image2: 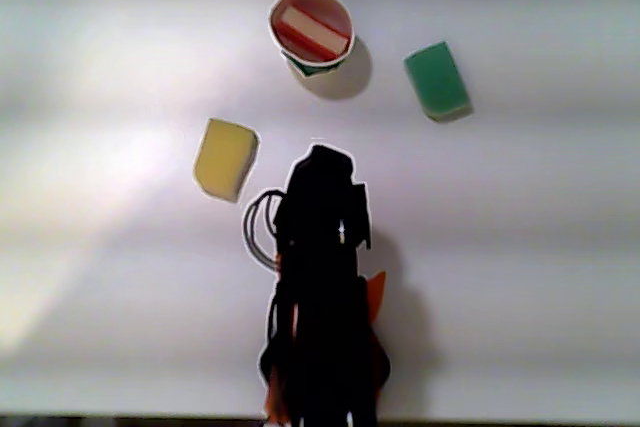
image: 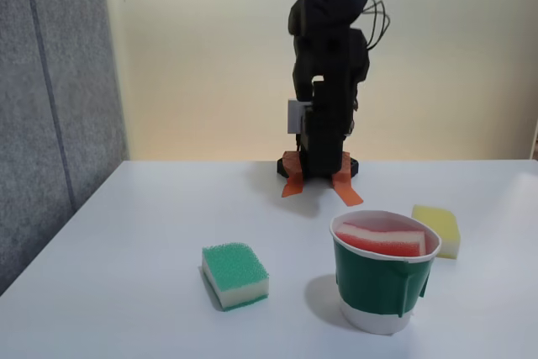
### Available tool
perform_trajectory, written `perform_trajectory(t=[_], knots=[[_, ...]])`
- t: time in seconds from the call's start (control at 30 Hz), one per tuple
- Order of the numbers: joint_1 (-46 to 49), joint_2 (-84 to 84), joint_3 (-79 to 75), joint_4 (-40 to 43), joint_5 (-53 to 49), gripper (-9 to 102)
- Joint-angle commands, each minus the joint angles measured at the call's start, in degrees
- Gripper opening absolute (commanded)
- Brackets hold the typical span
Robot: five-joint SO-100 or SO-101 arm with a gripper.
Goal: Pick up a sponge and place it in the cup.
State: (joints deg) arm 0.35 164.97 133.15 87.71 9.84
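Looking across a white table [image: 151, 233] in the fixed view, we see a black robot arm [image: 328, 81] folded upright on its base at the far edge, orange tape [image: 346, 191] under its foot. We cannot tell where its jaws end or how far apart they stand, because the arm reads as one dark mass in both pictures; nothing appears to be held in it.

Well clear of the arm, on the near side of the table, stands the paper cup [image: 382, 279], with a white rim, a dark green band and a white base. The red-topped sponge [image: 385, 241] sits inside it, wedged across the mouth, its red layer and white foam showing just above the rim.

A green-topped sponge [image: 235, 275] lies flat on the table to the left of the cup in this view, apart from it. A yellow sponge [image: 439, 229] lies just behind the cup on the right, close to its rim.

From the other view, looking down, we see the arm [image2: 322, 297] as a black silhouette at the bottom, with looped cables on its left. The cup [image2: 300, 64] is ahead of the arm's tip, well apart from it, with the sponge [image2: 312, 31] inside. The green-topped sponge [image2: 438, 79] lies to the right of the cup, and the yellow sponge [image2: 226, 157] sits near the arm's tip, on its left.
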Motion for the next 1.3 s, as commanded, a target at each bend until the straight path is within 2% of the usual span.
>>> perform_trajectory(t=[0.0, 0.33, 0.57, 0.9, 1.1, 1.27], knots=[[-1.23, 6.06, 4.48, -0.62, 0.97, 0], [-2.37, 18.81, 18.98, -6.86, 0.88, 0], [-2.46, 27.60, 32.26, -14.24, -0.18, 0], [-1.49, 27.60, 46.23, -23.20, -2.02, 0], [-1.32, 27.69, 52.12, -24.61, -3.16, 0], [-1.14, 27.69, 52.12, -16.96, -2.46, 0]])
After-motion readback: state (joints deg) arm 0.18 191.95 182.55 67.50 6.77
